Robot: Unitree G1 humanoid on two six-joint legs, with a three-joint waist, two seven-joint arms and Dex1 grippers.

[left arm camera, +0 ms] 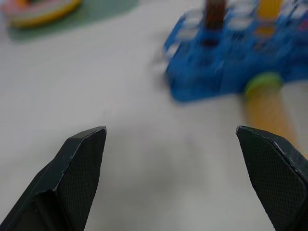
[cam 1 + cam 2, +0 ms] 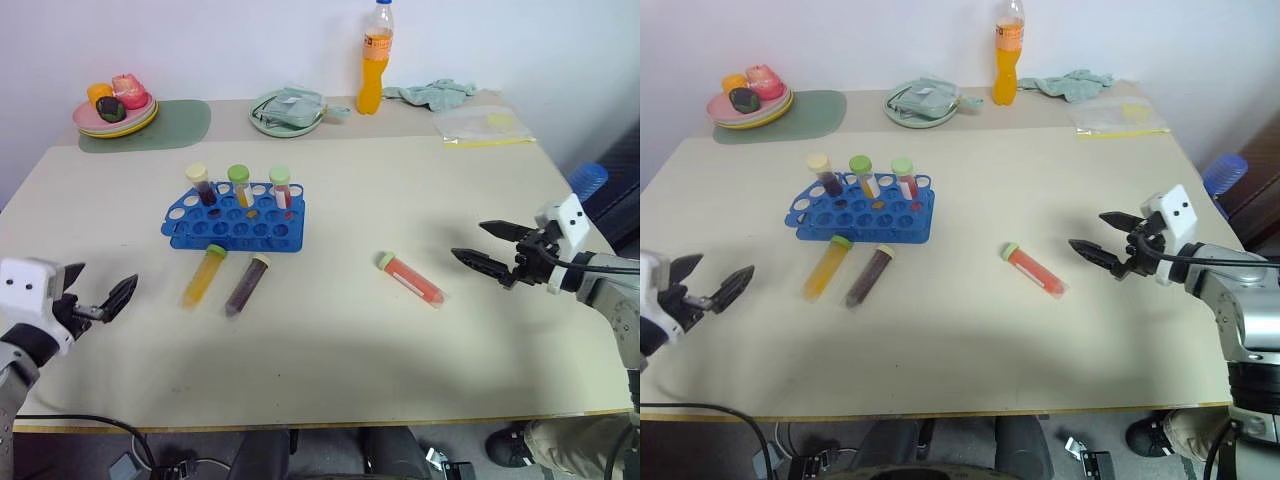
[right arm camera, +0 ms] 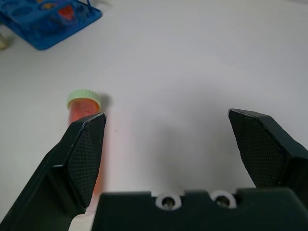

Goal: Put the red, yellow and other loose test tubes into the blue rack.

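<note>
Seen from head cam over beige table [image 2: 330,370]: blue rack [image 2: 235,222] at 10 o'clock from table ctr, w/ 3 capped tubes upright in its far row — dark w/ cream cap [image 2: 200,183], yellow-orange w/ green cap [image 2: 239,184], red w/ green cap [image 2: 281,186]. Lying flat just in front of rack, toward 6 o'clock: yellow-orange tube [image 2: 204,275] w/ green cap, caps toward rack, and beside it at its 3 o'clock dark purple tube [image 2: 247,284] w/ cream cap. Red tube [image 2: 410,279], green cap, lying alone at 4 o'clock from rack, well apart from other 2.

Left gripper [image 2: 98,296] hovering at table's 8 o'clock edge, fingers spread wide, holding nothing. Right gripper [image 2: 492,247] at 3 o'clock, aimed toward red tube, near it but not touching; fingers likewise wide apart, empty.

Along far edge, 12 o'clock: orange drink bottle [image 2: 374,60], plate of toy food [image 2: 115,104] on green mat [image 2: 168,124], green dish [image 2: 287,110], cloth [image 2: 432,94], plastic bag [image 2: 482,126].
</note>
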